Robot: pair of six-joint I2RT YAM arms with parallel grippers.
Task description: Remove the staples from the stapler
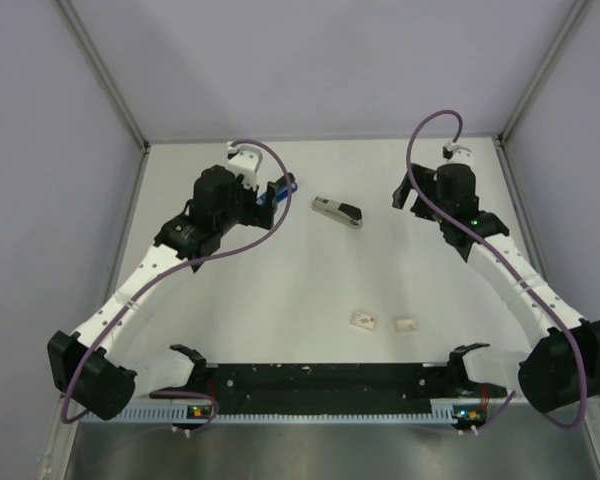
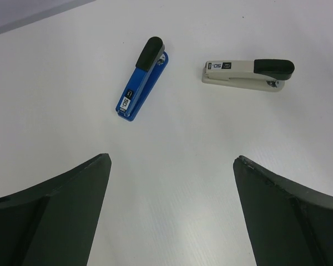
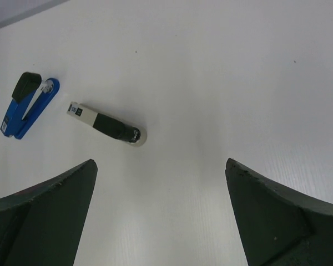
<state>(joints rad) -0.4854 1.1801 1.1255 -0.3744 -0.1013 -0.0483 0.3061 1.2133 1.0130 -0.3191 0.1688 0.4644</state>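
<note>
1. Two staplers lie flat and closed on the worktop [image 1: 280, 300]: a grey stapler [image 2: 248, 73] with a black top, and a blue stapler [image 2: 142, 78] near it on the left arm's side, not touching it.
2. The left gripper [image 2: 172, 159] hangs on the blue stapler's side of the grey stapler, with its jaws wide apart and holding nothing.
3. The right gripper [image 3: 161, 163] hangs on the opposite side of the grey stapler, well apart from it, jaws also spread and empty.
4. Two small pale bits [image 1: 364, 320] lie nearer the arm bases than the grey stapler; I cannot tell what they are.
5. With two staplers present, an arm could go for the wrong one, since the task does not say which.
6. Either stapler sits loose on a smooth surface, so a push from one side alone would likely slide or spin it away.
7. Prying the top open without pinning the base could tip the stapler over.
8. Loose staples could scatter across the worktop once the stapler is opened.
</note>
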